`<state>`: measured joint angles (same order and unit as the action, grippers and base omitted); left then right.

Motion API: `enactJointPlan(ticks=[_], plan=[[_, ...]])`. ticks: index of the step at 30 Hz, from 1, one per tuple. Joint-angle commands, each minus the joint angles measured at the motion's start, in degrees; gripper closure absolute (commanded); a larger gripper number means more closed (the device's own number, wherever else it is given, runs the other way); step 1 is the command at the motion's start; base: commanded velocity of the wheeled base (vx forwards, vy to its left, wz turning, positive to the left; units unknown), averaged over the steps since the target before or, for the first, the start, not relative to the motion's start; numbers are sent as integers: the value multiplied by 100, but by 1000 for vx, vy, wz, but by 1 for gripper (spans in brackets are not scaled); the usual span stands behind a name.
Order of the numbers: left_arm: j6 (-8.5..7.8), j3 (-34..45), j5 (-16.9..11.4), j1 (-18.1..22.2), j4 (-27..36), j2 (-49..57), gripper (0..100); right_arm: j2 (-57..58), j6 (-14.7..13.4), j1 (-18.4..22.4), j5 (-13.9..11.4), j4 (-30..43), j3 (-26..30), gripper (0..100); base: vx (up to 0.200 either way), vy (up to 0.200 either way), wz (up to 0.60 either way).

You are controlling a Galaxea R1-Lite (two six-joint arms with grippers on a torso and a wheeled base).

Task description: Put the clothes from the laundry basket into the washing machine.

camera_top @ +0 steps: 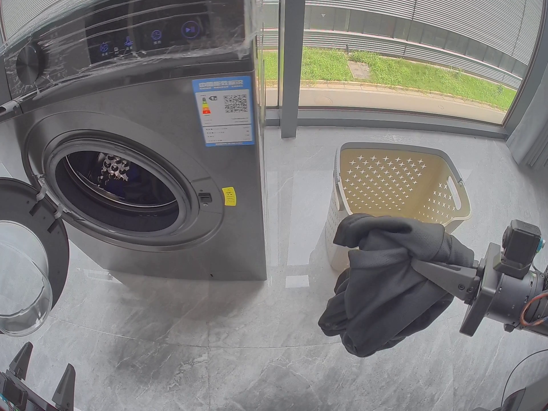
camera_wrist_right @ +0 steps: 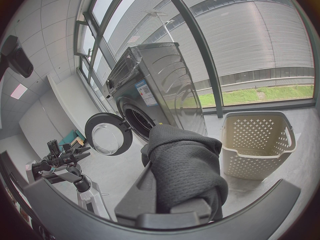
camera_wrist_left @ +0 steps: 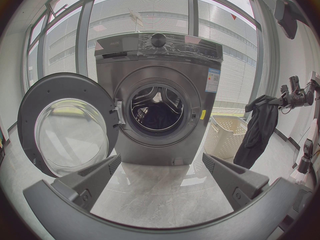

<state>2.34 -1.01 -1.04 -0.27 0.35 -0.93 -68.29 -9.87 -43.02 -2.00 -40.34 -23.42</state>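
1. Underfoot, a pale grey, marble-veined polished tile floor spreads across the head view from 5 to 8 o'clock and mirrors the daylight.
2. A tall glass window with a dark metal post runs from 12 to 2 o'clock. Beyond it lie a strip of green grass and a ribbed grey building wall.
3. At 10 o'clock stands the grey metal front-loading washing machine. Clear plastic film is wrapped over its control panel, and a blue-and-white label sits on its front.
4. Its round, glass-paned door hangs swung open at 9 o'clock, and dark cloth lies inside the drum.
5. At 2 o'clock, on the floor near the machine's side, sits the cream plastic laundry basket with star-shaped holes.
6. At 4 o'clock the right gripper is clamped on a bunched dark grey garment. The garment hangs in the air in front of the basket, off the floor and well apart from the drum.
7. At 7 o'clock the left gripper sits low, its two black fingers spread apart and holding nothing, facing the open machine.
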Motion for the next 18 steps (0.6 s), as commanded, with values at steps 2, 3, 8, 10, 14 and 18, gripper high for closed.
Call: enactJointPlan(ticks=[2,3,8,10,14,18], plan=[[3,92,-2,0,-9,49,0,-35,12,-13,-20,-132,22,100,0,200,0],[3,92,-2,0,-9,49,0,-44,21,-13,-20,-167,30,100,0,200,0],[3,92,-2,0,-9,49,0,-35,21,-13,-99,-290,22,100,0,200,0],[3,92,-2,0,-9,49,0,-35,29,-13,-108,-317,30,100,0,200,0],[3,92,-2,0,0,49,0,-44,29,-13,-116,-334,13,100,0,100,0],[3,92,-2,0,0,49,0,-53,29,-13,-116,-334,4,100,0,0,0]])
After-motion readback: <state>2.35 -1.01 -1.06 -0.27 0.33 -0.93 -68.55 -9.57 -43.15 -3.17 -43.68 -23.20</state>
